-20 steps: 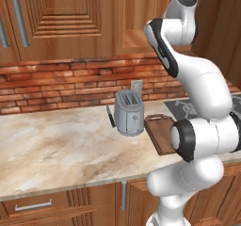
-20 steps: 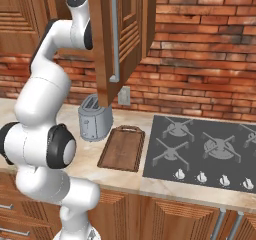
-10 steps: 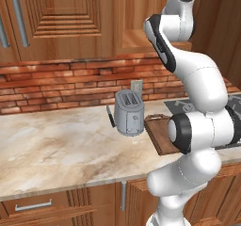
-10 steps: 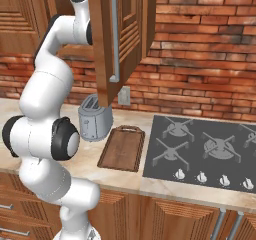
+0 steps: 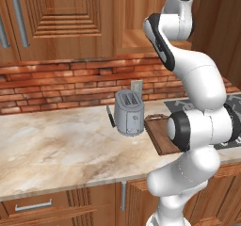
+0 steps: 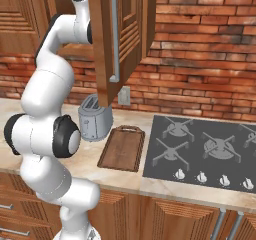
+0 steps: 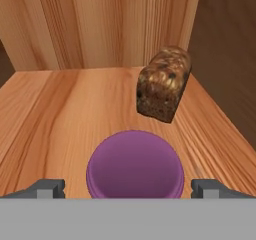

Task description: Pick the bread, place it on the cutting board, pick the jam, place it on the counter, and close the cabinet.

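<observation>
Hand view: one jam [image 7: 135, 164], one bread [image 7: 164, 84], prob. touching shelf.

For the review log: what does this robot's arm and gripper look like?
A glossy white arm of rounded, tube-like segments, with dark grey bands and round dark caps at the joints. No cables or markings show. In the hand view, the two-finger gripper has small, dark grey, blocky fingertips.

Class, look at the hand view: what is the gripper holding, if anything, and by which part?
Nothing. The gripper is open, its fingertips either side of the jam jar without gripping it.
</observation>
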Available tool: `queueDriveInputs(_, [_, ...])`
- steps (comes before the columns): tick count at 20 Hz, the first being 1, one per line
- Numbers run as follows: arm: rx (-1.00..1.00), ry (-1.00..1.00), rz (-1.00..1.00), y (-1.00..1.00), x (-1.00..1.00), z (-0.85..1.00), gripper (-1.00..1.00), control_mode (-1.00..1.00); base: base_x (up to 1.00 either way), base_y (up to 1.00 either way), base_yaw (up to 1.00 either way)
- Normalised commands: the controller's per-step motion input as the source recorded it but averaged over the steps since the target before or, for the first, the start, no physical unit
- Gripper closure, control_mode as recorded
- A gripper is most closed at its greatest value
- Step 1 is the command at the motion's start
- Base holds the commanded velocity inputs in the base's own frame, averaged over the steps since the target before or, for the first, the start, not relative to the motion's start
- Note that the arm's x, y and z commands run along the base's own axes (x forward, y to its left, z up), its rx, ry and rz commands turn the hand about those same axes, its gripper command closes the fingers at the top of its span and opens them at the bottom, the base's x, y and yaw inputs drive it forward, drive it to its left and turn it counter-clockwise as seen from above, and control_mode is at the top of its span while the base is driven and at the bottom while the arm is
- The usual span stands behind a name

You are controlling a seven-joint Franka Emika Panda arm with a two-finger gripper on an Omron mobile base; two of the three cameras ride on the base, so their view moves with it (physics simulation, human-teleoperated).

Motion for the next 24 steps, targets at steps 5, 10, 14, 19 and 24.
queueDriveInputs(5, [0.00, 0.00, 0.00, 0.00, 0.00, -0.05, -1.00, -1.00, 0.00, 0.00, 0.00])
queueDriveInputs(10, [0.00, 0.00, 0.00, 0.00, 0.00, -0.07, -1.00, -1.00, 0.00, 0.00, 0.00])
queueDriveInputs(14, [0.00, 0.00, 0.00, 0.00, 0.00, -0.19, -1.00, -1.00, 0.00, 0.00, 0.00])
queueDriveInputs(19, [0.00, 0.00, 0.00, 0.00, 0.02, -0.14, -1.00, -1.00, 0.00, 0.00, 0.00])
queueDriveInputs(24, [0.00, 0.00, 0.00, 0.00, 0.14, -0.04, 1.00, -1.00, 0.00, 0.00, 0.00])
